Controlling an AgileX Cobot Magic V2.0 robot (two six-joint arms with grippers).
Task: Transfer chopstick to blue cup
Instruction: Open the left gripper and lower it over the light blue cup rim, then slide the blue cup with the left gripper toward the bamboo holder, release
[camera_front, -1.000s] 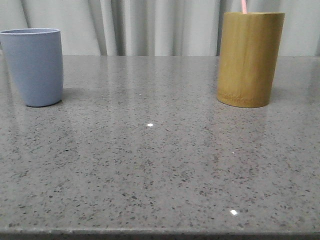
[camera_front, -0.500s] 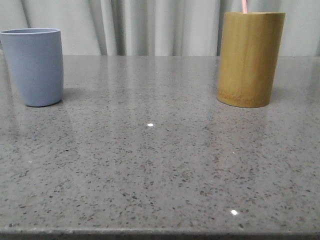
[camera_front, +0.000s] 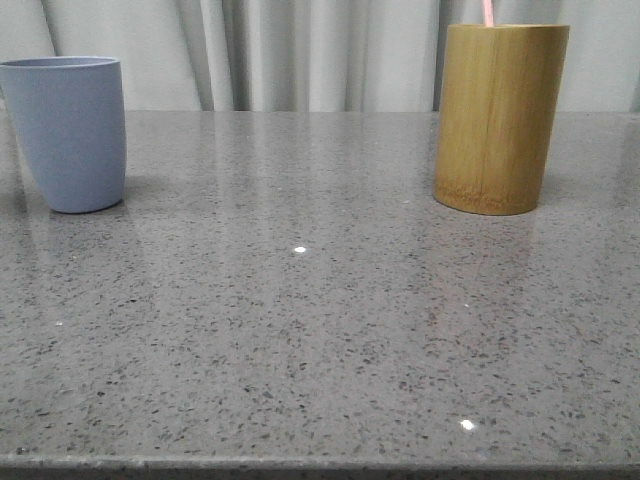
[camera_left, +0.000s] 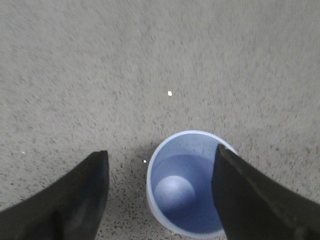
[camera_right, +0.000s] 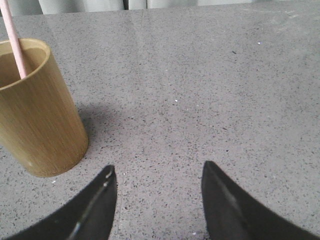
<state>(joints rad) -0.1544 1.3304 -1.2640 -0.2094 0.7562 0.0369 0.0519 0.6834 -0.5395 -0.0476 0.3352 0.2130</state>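
The chopstick (camera_right: 13, 42) stands in the bamboo holder (camera_front: 498, 118), far right. The blue cup (camera_front: 68, 132) (empty) stands far left. Left gripper (camera_left: 160, 195) and right gripper (camera_right: 157, 200) are both spread, holding nothing. Risk: a misaligned grasp may tip the holder.

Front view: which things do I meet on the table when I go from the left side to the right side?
blue cup → bare stretch of the table → bamboo holder, with the chopstick sticking out of its top.
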